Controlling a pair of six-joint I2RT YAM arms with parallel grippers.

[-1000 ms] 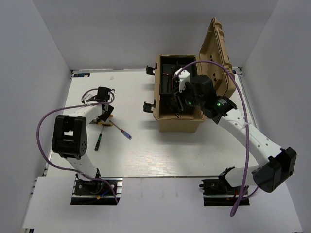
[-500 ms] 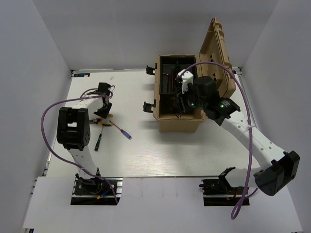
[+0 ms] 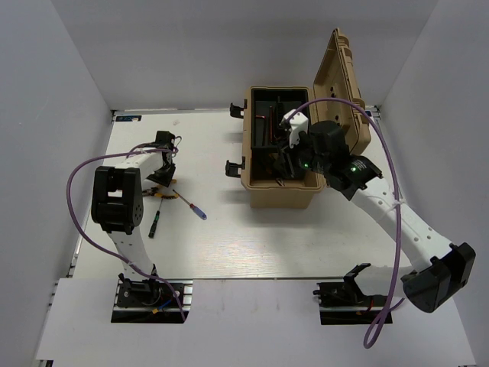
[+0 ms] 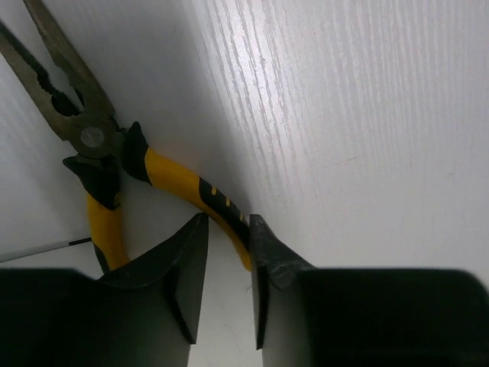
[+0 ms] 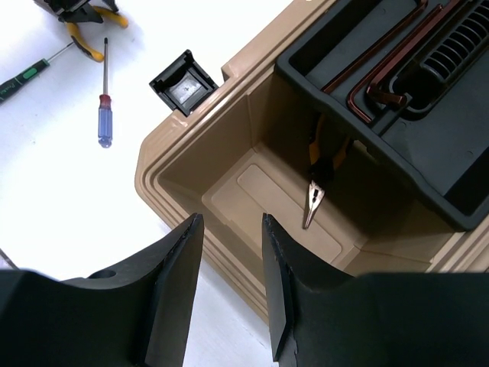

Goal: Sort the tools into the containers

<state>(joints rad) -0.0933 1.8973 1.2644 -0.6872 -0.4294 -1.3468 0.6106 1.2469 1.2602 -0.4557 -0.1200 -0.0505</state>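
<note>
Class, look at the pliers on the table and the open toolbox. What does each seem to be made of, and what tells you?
Pliers head: bare grey metal, dull and worn-looking. Pliers handles: yellow and black moulded covering, probably plastic or rubber. Toolbox: tan plastic by its smooth, matte moulded walls.

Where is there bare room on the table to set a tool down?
Bare: the table between the blue-handled screwdriver and the toolbox, and along its near edge. Crowded: around the yellow pliers at the left gripper.
</note>
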